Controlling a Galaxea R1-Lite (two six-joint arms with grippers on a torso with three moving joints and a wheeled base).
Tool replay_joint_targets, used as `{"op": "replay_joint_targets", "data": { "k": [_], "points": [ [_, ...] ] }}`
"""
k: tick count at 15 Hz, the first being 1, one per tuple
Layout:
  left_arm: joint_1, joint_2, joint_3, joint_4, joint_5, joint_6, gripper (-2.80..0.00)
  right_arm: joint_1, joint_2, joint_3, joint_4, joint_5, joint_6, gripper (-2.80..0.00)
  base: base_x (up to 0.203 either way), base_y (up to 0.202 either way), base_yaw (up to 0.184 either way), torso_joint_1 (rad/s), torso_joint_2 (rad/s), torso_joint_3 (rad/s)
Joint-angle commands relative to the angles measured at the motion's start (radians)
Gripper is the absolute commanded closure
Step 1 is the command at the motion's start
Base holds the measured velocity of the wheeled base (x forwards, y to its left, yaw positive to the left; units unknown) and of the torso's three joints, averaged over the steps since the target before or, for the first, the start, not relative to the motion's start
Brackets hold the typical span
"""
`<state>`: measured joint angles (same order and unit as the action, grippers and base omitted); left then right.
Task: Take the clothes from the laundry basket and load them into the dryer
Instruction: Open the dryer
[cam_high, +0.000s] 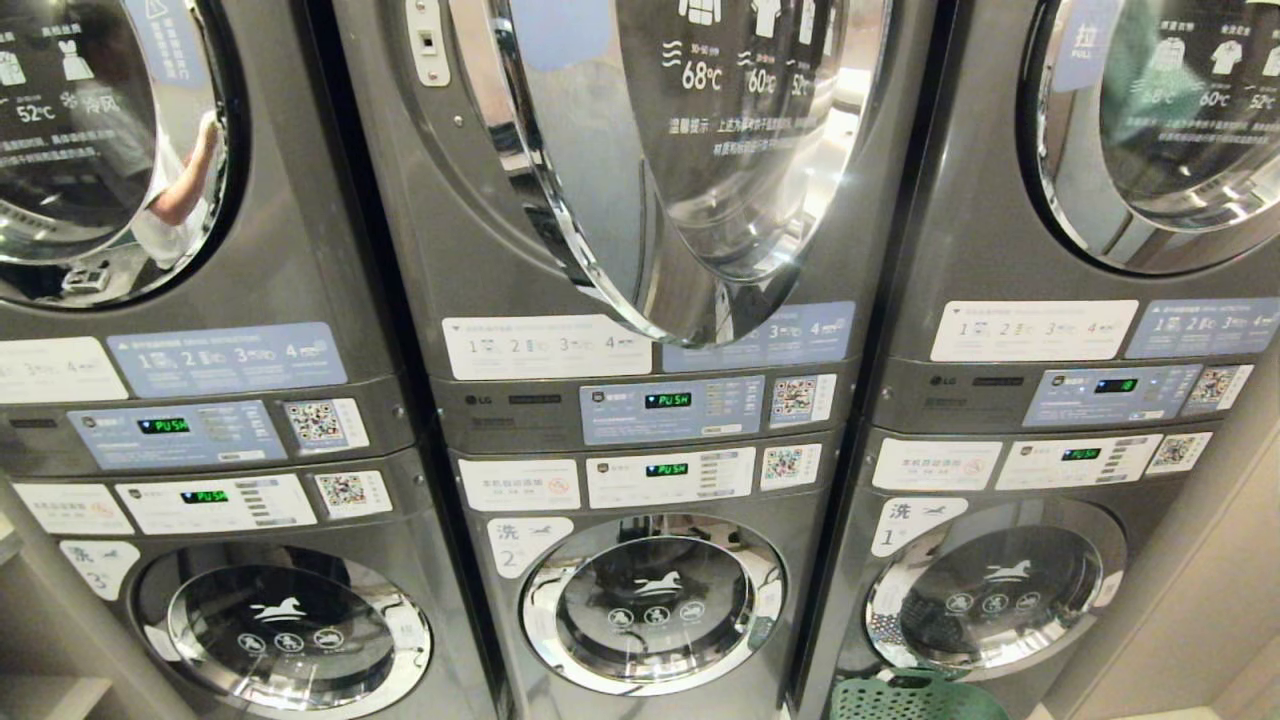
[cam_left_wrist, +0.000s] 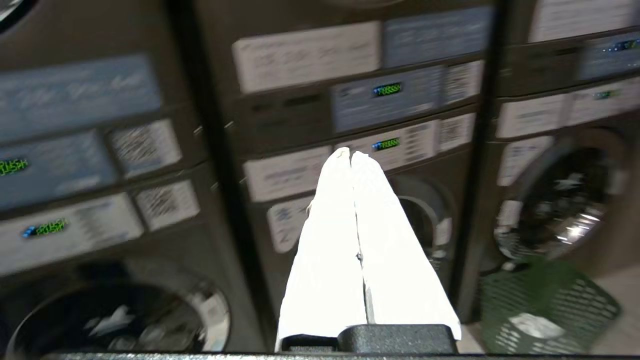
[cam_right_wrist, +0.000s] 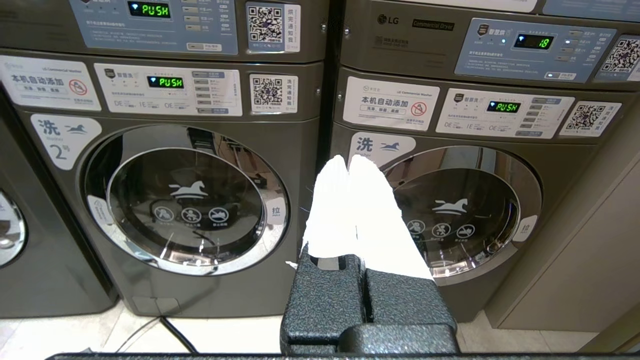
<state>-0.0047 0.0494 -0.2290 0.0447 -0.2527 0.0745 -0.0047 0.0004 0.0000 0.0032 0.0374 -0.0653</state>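
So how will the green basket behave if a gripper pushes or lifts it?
The basket looks like thin perforated plastic, so probably light and a bit flexible. Sitting on the smooth floor, it would likely slide rather than tip. Only a little pale laundry shows inside, so it should add little weight.

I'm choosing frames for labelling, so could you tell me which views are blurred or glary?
Left wrist view: motion-blurred; panel text is unreadable, and the laundry basket is smeared. Right wrist view: sharp, though the right gripper fingers are blown out white. Head view: sharp, with reflections on the open dryer door.
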Motion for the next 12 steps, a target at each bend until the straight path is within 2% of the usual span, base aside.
{"op": "replay_joint_targets", "data": {
  "k": [1,3,6,9,12],
  "points": [
    [-0.001,0.123,-0.098,0.005,-0.111,0.001,0.00,0.000,0.000,0.000,0.000,0.001,-0.001,0.00,0.000,0.000,0.000,0.000,0.00,0.000],
    [-0.006,0.311,-0.203,-0.024,-0.178,-0.003,0.00,0.000,0.000,0.000,0.000,0.001,-0.001,0.00,0.000,0.000,0.000,0.000,0.00,0.000],
    [-0.027,0.620,-0.320,-0.190,-0.227,-0.011,0.00,0.000,0.000,0.000,0.000,0.001,-0.002,0.00,0.000,0.000,0.000,0.000,0.00,0.000],
    [-0.064,0.888,-0.461,-0.354,-0.250,-0.012,0.00,0.000,0.000,0.000,0.000,0.001,-0.001,0.00,0.000,0.000,0.000,0.000,0.00,0.000],
    [-0.080,1.076,-0.623,-0.416,-0.255,-0.006,0.00,0.000,0.000,0.000,0.000,0.001,-0.001,0.00,0.000,0.000,0.000,0.000,0.00,0.000]
  ]
}}
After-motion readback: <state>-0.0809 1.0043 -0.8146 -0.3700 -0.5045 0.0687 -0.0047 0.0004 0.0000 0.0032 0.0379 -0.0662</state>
